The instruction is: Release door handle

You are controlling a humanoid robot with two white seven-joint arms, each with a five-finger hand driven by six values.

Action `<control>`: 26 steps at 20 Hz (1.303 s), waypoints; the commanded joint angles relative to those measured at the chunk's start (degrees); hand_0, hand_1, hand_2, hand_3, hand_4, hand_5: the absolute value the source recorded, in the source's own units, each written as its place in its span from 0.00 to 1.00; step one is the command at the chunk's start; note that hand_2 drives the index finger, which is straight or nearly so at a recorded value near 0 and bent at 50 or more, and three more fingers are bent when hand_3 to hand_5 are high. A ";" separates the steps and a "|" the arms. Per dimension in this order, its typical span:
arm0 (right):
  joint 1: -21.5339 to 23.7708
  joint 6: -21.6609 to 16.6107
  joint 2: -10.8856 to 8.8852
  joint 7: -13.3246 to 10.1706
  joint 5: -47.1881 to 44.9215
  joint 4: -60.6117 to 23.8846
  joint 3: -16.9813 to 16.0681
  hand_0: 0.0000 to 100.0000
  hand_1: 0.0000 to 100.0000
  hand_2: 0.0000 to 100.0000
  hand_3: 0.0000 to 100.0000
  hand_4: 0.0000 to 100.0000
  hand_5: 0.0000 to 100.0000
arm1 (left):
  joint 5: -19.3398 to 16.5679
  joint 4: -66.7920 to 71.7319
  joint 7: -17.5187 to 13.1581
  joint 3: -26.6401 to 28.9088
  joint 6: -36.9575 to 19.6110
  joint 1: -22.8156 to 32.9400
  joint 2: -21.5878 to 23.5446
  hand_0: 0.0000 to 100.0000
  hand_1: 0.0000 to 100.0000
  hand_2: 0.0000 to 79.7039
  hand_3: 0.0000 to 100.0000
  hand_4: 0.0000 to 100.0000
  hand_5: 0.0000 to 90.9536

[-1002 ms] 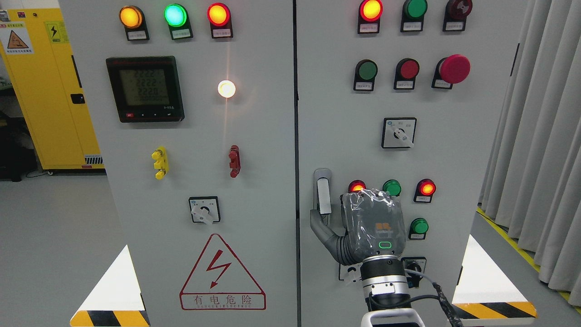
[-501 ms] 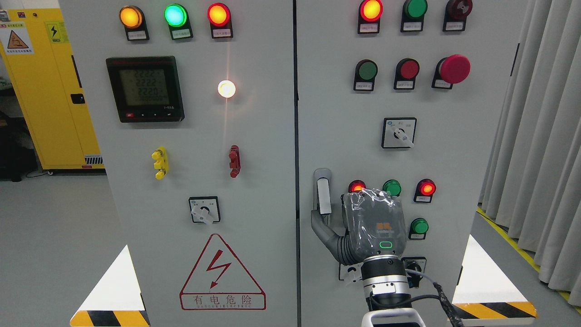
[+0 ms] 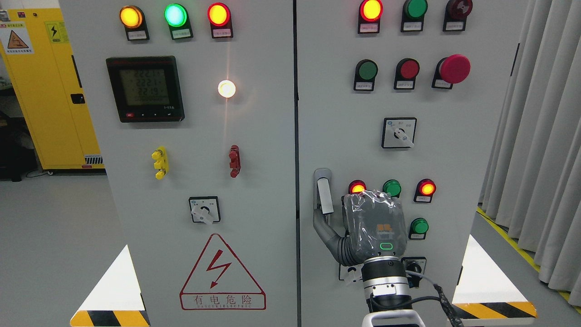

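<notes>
The grey door handle (image 3: 322, 190) stands upright at the left edge of the right cabinet door (image 3: 454, 150). My right hand (image 3: 358, 227), wrapped in clear plastic, is just right of and below the handle, its back toward the camera. Its thumb (image 3: 323, 227) sticks out to the left and ends right under the handle's lower end. The hand is closed, but not around the handle; the other fingers are hidden behind the hand's back. The left arm does not show.
The right door carries lit buttons (image 3: 426, 188), a rotary switch (image 3: 399, 133) and a red mushroom button (image 3: 454, 69). The left door (image 3: 199, 181) has a meter (image 3: 145, 88). Yellow cabinet (image 3: 50, 91) at far left, grey curtain (image 3: 540, 136) at right.
My right hand has slid very slightly to the right, and the thumb is still under the handle's lower end. The door looks unmoved.
</notes>
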 commanded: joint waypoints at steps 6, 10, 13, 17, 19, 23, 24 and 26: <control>0.12 0.12 -0.01 -0.33 0.00 -0.86 -0.12 0.66 0.27 1.00 1.00 1.00 1.00 | 0.00 -0.88 0.01 0.00 -0.01 0.00 0.00 0.12 0.56 0.00 0.00 0.00 0.00; 0.21 0.03 -0.10 -0.42 -0.17 -0.86 -0.21 0.63 0.28 1.00 1.00 1.00 1.00 | 0.00 -0.88 0.01 0.00 -0.01 0.00 0.00 0.12 0.56 0.00 0.00 0.00 0.00; 0.21 0.03 -0.19 -0.33 -0.18 -0.86 -0.91 0.56 0.30 1.00 1.00 1.00 1.00 | 0.00 -0.88 0.01 0.00 -0.01 0.00 0.00 0.12 0.56 0.00 0.00 0.00 0.00; 0.21 0.03 -0.28 -0.33 -0.26 -0.95 -1.00 0.50 0.31 1.00 1.00 1.00 1.00 | 0.00 -0.88 0.01 0.00 -0.01 0.00 0.00 0.12 0.56 0.00 0.00 0.00 0.00; 0.21 -0.06 -0.28 -0.33 -0.26 -1.21 -1.26 0.46 0.32 1.00 1.00 1.00 1.00 | 0.00 -0.88 0.01 0.00 -0.01 0.00 0.00 0.12 0.56 0.00 0.00 0.00 0.00; 0.21 -0.06 -0.28 -0.33 -0.35 -1.30 -1.44 0.41 0.33 1.00 1.00 1.00 1.00 | 0.00 -0.88 0.01 0.00 -0.01 0.00 0.00 0.12 0.56 0.00 0.00 0.00 0.00; 0.21 -0.06 -0.28 -0.33 -0.35 -1.30 -1.44 0.40 0.33 1.00 1.00 1.00 1.00 | 0.00 -0.88 0.01 0.00 -0.01 0.00 0.00 0.12 0.56 0.00 0.00 0.00 0.00; 0.21 -0.06 -0.28 -0.33 -0.44 -1.30 -1.87 0.40 0.33 1.00 1.00 1.00 1.00 | 0.00 -0.88 0.01 0.00 -0.01 0.00 0.00 0.12 0.56 0.00 0.00 0.00 0.00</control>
